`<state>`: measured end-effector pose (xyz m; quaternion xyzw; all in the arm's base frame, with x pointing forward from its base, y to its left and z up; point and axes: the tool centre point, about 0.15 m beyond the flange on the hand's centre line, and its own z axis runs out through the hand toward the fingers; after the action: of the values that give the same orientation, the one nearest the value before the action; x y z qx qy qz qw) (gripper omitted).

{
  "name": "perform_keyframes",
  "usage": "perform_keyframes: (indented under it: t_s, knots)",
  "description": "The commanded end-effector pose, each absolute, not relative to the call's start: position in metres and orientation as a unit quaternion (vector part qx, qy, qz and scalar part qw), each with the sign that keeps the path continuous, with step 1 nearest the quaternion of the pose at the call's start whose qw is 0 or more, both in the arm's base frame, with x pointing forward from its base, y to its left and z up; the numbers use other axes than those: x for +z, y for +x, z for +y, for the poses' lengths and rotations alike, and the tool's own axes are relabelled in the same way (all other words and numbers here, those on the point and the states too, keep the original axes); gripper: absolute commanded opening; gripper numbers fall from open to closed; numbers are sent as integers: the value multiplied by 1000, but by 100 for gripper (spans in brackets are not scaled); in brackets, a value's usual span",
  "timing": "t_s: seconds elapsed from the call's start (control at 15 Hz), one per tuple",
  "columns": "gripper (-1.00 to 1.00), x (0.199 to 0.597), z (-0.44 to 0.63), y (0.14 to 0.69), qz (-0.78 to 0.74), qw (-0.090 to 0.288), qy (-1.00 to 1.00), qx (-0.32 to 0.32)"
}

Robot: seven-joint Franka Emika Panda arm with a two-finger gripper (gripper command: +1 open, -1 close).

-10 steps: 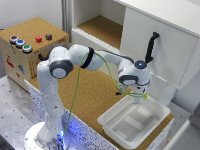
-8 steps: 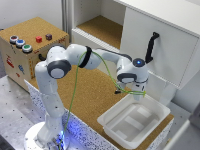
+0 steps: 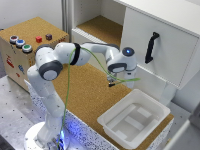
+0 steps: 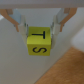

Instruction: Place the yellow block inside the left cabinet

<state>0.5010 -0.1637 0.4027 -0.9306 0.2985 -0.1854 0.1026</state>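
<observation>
In the wrist view the yellow block (image 4: 40, 41), a small cube marked with black letters, sits between my two fingertips (image 4: 20, 25), which press against its left and right sides. My gripper (image 3: 112, 81) is shut on it and hangs above the cork counter (image 3: 85, 95), between the white tray and the cabinet front. The block is too small to make out in the exterior view. The left cabinet (image 3: 102, 27), an open white-walled section with a cork floor, lies behind and toward the exterior view's left of the gripper.
A white plastic tray (image 3: 132, 117) stands on the counter at the exterior view's right. The closed white door with a black handle (image 3: 151, 47) is just behind the gripper. A cork box with coloured buttons (image 3: 27, 45) stands at the left.
The gripper has risen from the tray's edge and moved toward the exterior view's left, carrying the block.
</observation>
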Motion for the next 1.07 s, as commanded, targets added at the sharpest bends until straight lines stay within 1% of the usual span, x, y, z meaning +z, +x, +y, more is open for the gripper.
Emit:
perform_keyframes:
  t_s: [0.0, 0.27, 0.53, 0.73, 1.0]
  knots:
    - [-100, 435, -37, 506, 143, 68, -967, -200]
    - [-100, 454, 40, 502, 68, 74, -976, -195]
    - [-100, 469, 108, 509, 8, 87, -974, -207]
    - [-100, 486, 156, 532, -35, 96, -968, -227]
    - [-100, 504, 201, 580, -80, 88, -962, -247]
